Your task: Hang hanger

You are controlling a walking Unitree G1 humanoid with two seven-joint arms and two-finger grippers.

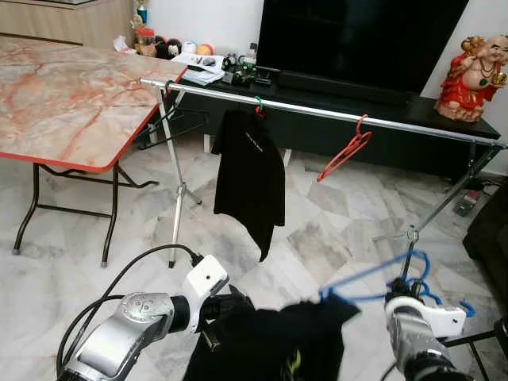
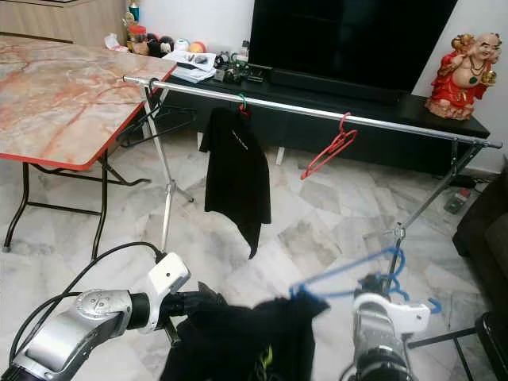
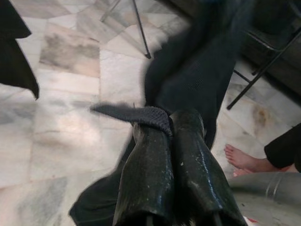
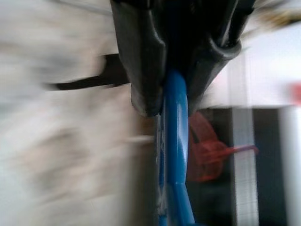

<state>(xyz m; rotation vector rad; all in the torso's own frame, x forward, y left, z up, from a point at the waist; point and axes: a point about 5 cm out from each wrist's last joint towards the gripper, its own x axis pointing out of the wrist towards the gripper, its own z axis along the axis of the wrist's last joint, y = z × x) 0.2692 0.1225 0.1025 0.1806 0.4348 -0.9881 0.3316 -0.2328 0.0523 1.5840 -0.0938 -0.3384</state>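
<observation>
Even, bright indoor daylight; head views sharp; right wrist view heavily motion-blurred; left wrist view slightly soft.

Tilted blue hanger [image 1: 379,274] beside black garment [image 1: 274,343]

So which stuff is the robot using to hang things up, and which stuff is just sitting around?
For the job:
blue hanger in the right gripper
dark garment pinched by the left gripper
clothes rail

Just lying about:
red hanger
hung black shirt
marble-top table
TV
red figurine
</observation>
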